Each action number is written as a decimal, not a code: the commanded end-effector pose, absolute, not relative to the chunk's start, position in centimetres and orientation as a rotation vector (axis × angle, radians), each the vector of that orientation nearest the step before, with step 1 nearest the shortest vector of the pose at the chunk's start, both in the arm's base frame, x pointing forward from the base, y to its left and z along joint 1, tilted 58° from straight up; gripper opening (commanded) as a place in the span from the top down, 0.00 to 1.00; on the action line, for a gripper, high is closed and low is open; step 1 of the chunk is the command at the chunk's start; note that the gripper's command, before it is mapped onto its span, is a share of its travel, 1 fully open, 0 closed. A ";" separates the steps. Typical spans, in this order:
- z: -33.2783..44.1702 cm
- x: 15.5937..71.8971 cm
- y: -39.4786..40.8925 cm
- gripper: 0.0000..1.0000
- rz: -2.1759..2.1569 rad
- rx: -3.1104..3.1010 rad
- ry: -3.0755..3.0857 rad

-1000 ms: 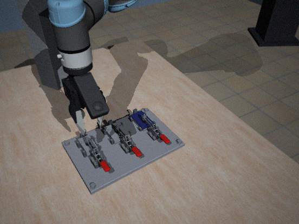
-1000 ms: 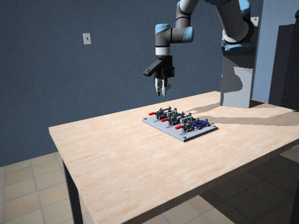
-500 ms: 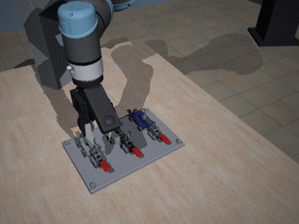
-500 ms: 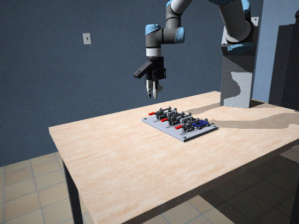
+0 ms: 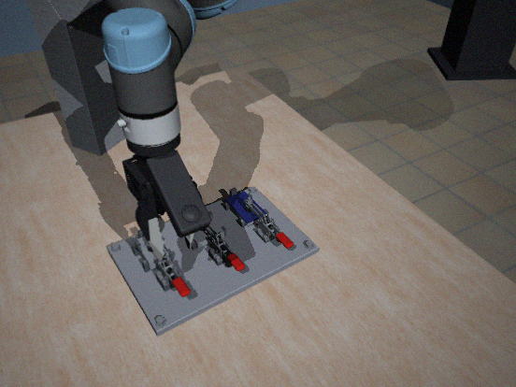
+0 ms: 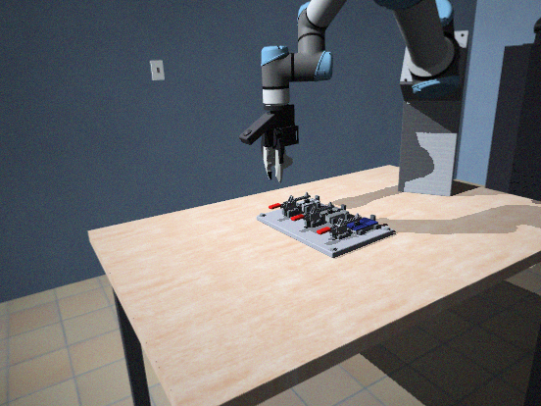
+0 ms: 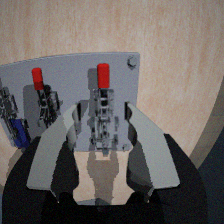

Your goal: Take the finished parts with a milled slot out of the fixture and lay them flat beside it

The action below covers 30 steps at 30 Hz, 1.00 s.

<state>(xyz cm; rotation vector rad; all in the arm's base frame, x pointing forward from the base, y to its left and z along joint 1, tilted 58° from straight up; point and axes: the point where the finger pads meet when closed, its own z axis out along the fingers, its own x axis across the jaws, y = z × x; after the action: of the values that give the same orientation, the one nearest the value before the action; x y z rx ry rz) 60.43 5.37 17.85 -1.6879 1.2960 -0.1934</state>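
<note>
Gripper (image 5: 172, 243) (image 6: 274, 177) (image 7: 102, 103) hovers over the fixture (image 5: 224, 285) (image 6: 299, 235) (image 7: 75, 70), fingers part-spread, nothing pinched. Slotted parts sit in it, inboard of the bench's (image 5: 327, 318) (image 6: 221, 294) (image 7: 175, 45) edges; probably stiff, slick metal: grip opposite sides.

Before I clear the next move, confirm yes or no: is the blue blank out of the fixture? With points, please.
No, the blue blank (image 5: 245, 208) (image 6: 363, 225) (image 7: 20, 132) sits on the fixture plate (image 5: 280, 268) (image 6: 301, 236) (image 7: 75, 62).

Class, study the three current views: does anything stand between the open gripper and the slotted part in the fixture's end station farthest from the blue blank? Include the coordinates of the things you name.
Yes. The gripper (image 5: 174, 245) (image 6: 274, 180) (image 7: 102, 103) hangs above the fixture plate (image 5: 224, 299) (image 6: 304, 238) (image 7: 75, 62), and the end toggle clamp with a red handle (image 5: 181, 286) (image 6: 274, 206) (image 7: 103, 76) lies over that station, below the fingers. Whether its arm presses on the part is too small to tell.
</note>
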 end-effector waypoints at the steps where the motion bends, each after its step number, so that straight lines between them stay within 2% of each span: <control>1: 17.4 61.0 5.9 0.72 -0.195 -1.687 1.296; 30: 14.4 64.6 9.3 0.72 -0.195 -1.687 1.296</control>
<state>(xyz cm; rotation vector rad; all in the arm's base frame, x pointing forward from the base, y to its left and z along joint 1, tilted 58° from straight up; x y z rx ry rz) 64.53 9.23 14.38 -1.6882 1.2959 -0.1928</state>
